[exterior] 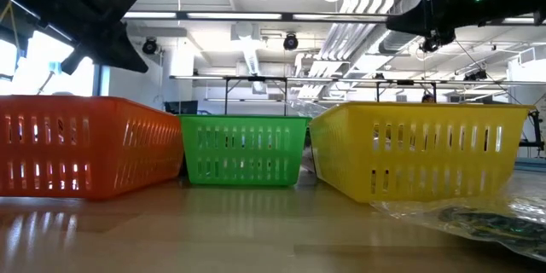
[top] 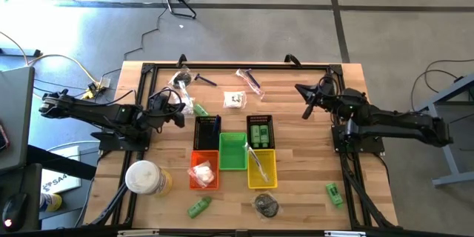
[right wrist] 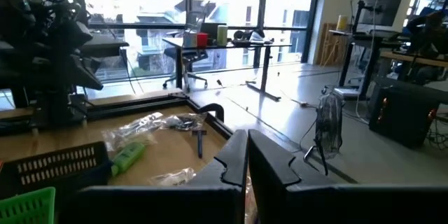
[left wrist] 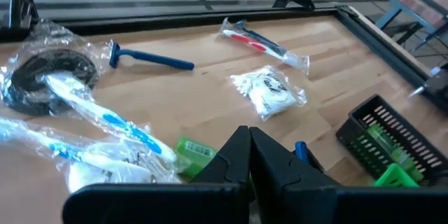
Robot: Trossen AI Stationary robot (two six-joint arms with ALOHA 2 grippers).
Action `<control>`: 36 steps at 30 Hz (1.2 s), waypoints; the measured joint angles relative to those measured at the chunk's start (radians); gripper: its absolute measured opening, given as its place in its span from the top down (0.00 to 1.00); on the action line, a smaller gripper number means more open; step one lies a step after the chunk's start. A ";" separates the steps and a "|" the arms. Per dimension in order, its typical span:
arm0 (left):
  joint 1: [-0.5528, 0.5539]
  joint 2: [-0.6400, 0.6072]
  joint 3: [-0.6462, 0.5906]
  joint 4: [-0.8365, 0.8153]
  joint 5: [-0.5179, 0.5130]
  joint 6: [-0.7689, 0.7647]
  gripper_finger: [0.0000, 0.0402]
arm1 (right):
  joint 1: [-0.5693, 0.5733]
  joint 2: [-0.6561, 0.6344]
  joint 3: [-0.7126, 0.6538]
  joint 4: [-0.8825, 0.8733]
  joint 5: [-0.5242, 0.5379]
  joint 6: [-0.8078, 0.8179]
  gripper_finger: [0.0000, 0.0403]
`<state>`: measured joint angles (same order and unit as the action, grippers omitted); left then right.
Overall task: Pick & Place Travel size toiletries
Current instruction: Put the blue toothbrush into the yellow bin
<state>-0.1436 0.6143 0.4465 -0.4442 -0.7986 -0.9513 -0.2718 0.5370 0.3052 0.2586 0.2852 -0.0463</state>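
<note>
Clenched and empty, the left gripper (left wrist: 250, 155) hangs over the planked wooden table (top: 311, 141), its dark fingers pressed flat together above a green tube (left wrist: 193, 152). Just beside it lie crinkly clear-wrapped toothbrushes (left wrist: 98, 122); farther off are a slim blue razor (left wrist: 148, 59), a wrapped red toothbrush (left wrist: 262, 43) and a puffy white packet (left wrist: 267, 92). Across the table, the right gripper (right wrist: 246, 155) is likewise clenched on nothing. Slotted plastic baskets (top: 232, 152) cluster mid-table.
</note>
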 joint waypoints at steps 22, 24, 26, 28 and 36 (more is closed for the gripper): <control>0.147 0.450 0.397 -0.442 0.168 -0.244 1.00 | 0.000 0.011 -0.013 -0.002 0.000 -0.035 0.98; 0.193 0.476 0.412 -0.476 0.195 -0.261 1.00 | 0.000 0.012 -0.012 -0.003 -0.001 -0.038 0.98; 0.237 0.492 0.414 -0.479 0.217 -0.258 1.00 | 0.000 0.012 -0.012 -0.003 0.000 -0.038 0.98; 0.277 0.503 0.414 -0.481 0.218 -0.249 1.00 | 0.001 0.012 -0.012 -0.008 -0.001 -0.047 0.98; 0.398 0.503 0.414 -0.482 0.218 -0.091 1.00 | 0.000 0.012 -0.012 -0.024 0.000 -0.060 0.98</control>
<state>0.2544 1.1175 0.8604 -0.9264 -0.5808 -1.0423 -0.2714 0.5491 0.2935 0.2348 0.2848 -0.1061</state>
